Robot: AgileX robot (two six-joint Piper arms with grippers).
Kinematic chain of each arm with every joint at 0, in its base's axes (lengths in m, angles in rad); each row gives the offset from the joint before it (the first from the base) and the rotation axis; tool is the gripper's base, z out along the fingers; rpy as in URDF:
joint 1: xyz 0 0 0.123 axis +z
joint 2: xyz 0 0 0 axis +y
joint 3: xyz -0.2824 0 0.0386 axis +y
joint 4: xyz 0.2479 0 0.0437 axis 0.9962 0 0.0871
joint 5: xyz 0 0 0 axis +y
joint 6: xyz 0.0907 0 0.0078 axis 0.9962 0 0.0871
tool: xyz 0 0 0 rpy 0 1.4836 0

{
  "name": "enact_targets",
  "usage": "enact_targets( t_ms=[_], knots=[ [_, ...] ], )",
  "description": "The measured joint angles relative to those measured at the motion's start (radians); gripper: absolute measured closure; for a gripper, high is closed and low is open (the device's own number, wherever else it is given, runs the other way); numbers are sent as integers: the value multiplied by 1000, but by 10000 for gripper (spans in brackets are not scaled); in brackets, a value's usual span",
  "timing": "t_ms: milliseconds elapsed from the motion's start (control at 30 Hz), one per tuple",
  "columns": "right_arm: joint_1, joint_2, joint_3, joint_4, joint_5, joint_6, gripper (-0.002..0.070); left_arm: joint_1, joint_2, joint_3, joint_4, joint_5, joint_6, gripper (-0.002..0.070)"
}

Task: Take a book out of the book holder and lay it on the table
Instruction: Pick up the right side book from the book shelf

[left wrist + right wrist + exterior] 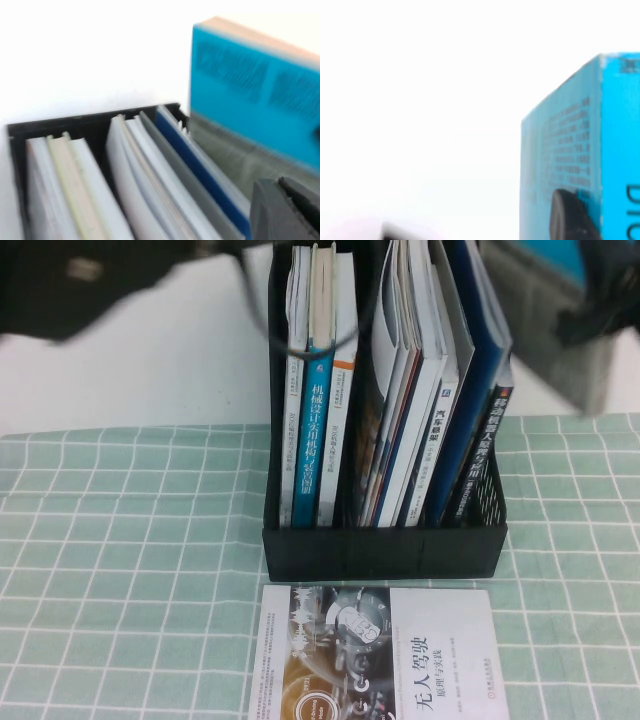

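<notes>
Nearest us a white book with a dark circular graphic [380,655] lay flat on the pale green grid-cloth table [120,570], just ahead of the black plastic upright book holder [385,550] packed with spines. Beyond it the right gripper [572,215] was clamped on the thick cyan-and-grey paperback [250,95], lifted clear above the holder's right side, so we'd say extraction was done and next came swinging it over bare cloth and lowering it flat. The left gripper [287,210] hovered over the holder; we couldn't tell its jaws.
</notes>
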Motion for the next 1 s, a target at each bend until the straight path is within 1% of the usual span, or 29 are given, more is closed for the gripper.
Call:
enact_targets(
  t_ms=[133,200,367,500,633,833,900,1000],
  knots=[
    [0,-113,-72,-146,41,-15,478,0,-72,0,-40,96,108,678],
    [0,-163,-108,-255,81,0,478,0,-108,0,-61,141,151,678],
    [0,-277,-140,-594,175,142,478,0,-205,0,-152,302,302,678],
    [14,-351,-142,-899,244,294,478,0,-282,0,-210,397,350,678],
    [82,-408,-142,-1183,327,490,478,0,-344,0,-273,420,385,678],
    [254,-397,-142,-1501,413,775,478,1,-407,18,-368,421,448,678],
    [307,-368,-142,-1569,443,858,478,1,-419,62,-386,419,456,678],
    [373,-316,-133,-1604,476,904,478,1,-447,165,-469,402,496,678]
  ],
)
